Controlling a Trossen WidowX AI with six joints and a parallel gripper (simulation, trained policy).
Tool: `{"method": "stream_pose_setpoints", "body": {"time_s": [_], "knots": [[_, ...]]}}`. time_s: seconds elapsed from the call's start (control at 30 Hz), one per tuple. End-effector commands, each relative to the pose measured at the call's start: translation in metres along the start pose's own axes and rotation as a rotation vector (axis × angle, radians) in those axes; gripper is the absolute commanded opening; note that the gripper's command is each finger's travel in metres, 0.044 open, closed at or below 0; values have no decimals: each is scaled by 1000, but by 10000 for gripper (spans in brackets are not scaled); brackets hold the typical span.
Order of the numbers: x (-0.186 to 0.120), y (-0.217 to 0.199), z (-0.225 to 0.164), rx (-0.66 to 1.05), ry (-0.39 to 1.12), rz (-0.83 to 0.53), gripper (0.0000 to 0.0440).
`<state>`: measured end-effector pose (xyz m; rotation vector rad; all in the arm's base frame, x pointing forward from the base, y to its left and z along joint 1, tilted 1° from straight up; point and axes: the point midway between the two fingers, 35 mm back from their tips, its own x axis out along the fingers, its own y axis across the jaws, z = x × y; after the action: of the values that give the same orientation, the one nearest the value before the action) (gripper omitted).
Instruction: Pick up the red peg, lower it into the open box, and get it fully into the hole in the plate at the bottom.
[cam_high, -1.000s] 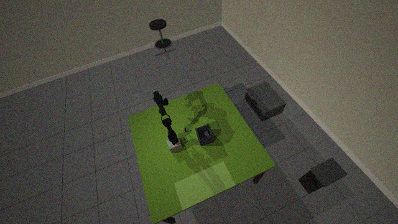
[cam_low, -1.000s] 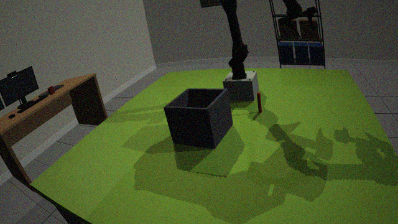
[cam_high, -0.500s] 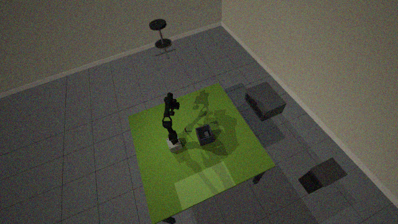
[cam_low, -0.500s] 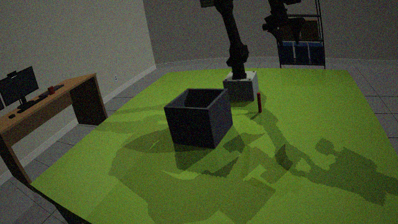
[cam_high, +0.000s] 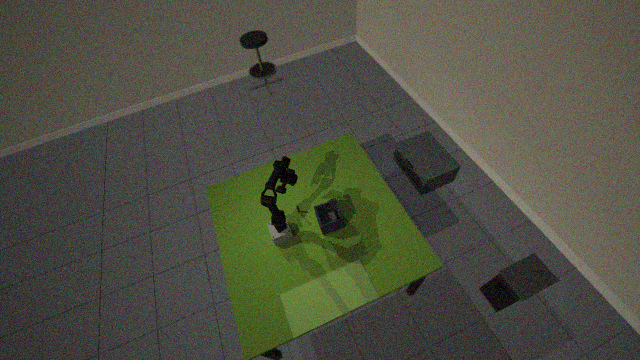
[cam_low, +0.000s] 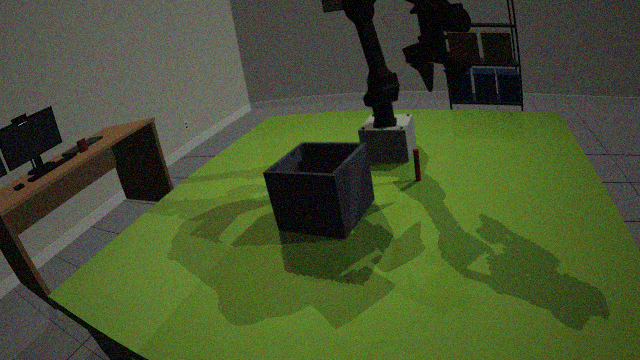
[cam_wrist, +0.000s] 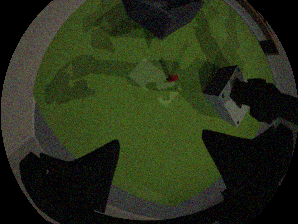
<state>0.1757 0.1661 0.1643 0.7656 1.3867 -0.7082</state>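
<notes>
The red peg (cam_high: 298, 208) (cam_low: 417, 165) (cam_wrist: 172, 78) stands upright on the green table, close to the arm's base and outside the box. The dark, open-topped box (cam_low: 307, 202) (cam_wrist: 162, 22) stands on the table a short way from the peg. The top view shows a small paler patch inside the box; the plate's hole cannot be made out. My gripper (cam_low: 442, 86) (cam_wrist: 162, 140) is open and empty, high above the table and well away from the peg. In the wrist view the peg appears beyond the spread fingertips.
The arm's pale base block (cam_high: 280, 234) (cam_low: 382, 145) stands beside the peg, on the far side from the box in the exterior view. The green table (cam_high: 250, 300) (cam_low: 525, 165) carries broad arm shadows. A desk (cam_low: 137, 129) with a monitor stands apart by the wall.
</notes>
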Motion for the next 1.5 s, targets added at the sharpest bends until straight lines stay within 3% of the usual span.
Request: {"method": "stream_pose_setpoints", "body": {"time_s": [0.0, 0.73, 1.47], "knots": [[13, -5, 6, 39, 7, -36, 440], [86, -37, 40, 196, -19, -233, 420], [157, -58, 59, 332, -51, -238, 394]]}}
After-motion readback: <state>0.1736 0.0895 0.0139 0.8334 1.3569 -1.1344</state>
